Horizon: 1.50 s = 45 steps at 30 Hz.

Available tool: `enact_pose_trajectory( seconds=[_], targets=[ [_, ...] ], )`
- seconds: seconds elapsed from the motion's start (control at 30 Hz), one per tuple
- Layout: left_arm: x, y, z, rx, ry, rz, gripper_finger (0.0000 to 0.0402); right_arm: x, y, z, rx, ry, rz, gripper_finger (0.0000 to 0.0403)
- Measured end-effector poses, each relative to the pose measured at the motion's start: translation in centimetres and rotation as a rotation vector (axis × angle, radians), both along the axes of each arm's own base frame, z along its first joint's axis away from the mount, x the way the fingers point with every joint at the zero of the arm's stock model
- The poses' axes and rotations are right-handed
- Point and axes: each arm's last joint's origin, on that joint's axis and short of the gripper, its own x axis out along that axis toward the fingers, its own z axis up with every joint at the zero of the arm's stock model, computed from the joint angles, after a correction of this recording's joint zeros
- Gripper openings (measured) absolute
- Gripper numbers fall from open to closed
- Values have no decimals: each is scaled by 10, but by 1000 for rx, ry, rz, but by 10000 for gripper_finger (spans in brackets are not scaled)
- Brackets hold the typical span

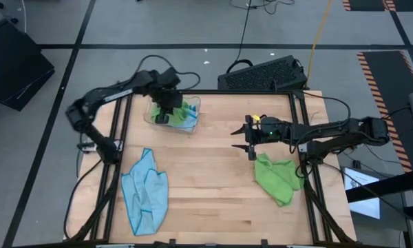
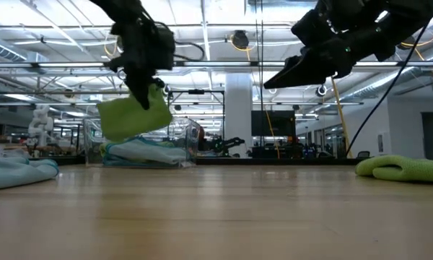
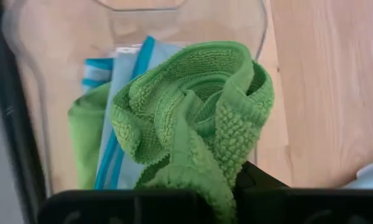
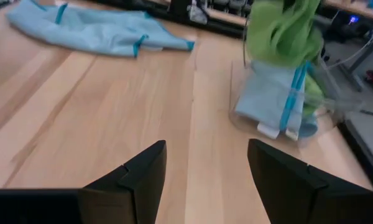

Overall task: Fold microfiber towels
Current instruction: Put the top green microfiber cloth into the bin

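Left gripper (image 1: 166, 110) clamped on a folded green towel (image 2: 133, 115), held in the air over the clear tray (image 1: 193, 105) at the table's far side; folded blue and green towels already lie in the tray; right gripper (image 1: 250, 142) spread wide, holding nothing, above the table (image 1: 213, 193) just beside a crumpled green towel (image 1: 279, 178); blue towel (image 1: 145, 191) lies unfolded near the front left.
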Motion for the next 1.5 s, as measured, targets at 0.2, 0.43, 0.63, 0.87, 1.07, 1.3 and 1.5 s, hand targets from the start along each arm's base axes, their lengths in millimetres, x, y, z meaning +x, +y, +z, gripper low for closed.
enact_pose_trajectory(
  seconds=[0.2,0.43,0.63,0.87,1.07,1.3,1.5],
  targets=[
    [23,24,-28,-92,141,-81,13,-2,0,-1,-13,2,6,217],
    [39,37,-66,-51,298,-143,36,-1,0,0,-14,-14,5,217],
    [49,41,-81,46,361,-41,79,-1,0,1,-14,-16,6,217],
    [56,36,-71,146,338,61,155,-1,0,0,-19,-15,10,217],
    [57,30,-58,268,367,75,246,-1,0,0,-18,-10,11,217],
    [58,20,-28,384,269,107,293,-1,0,0,-17,-8,11,217],
    [58,22,-18,634,338,210,296,-1,2,0,7,-17,58,217]
  ],
)
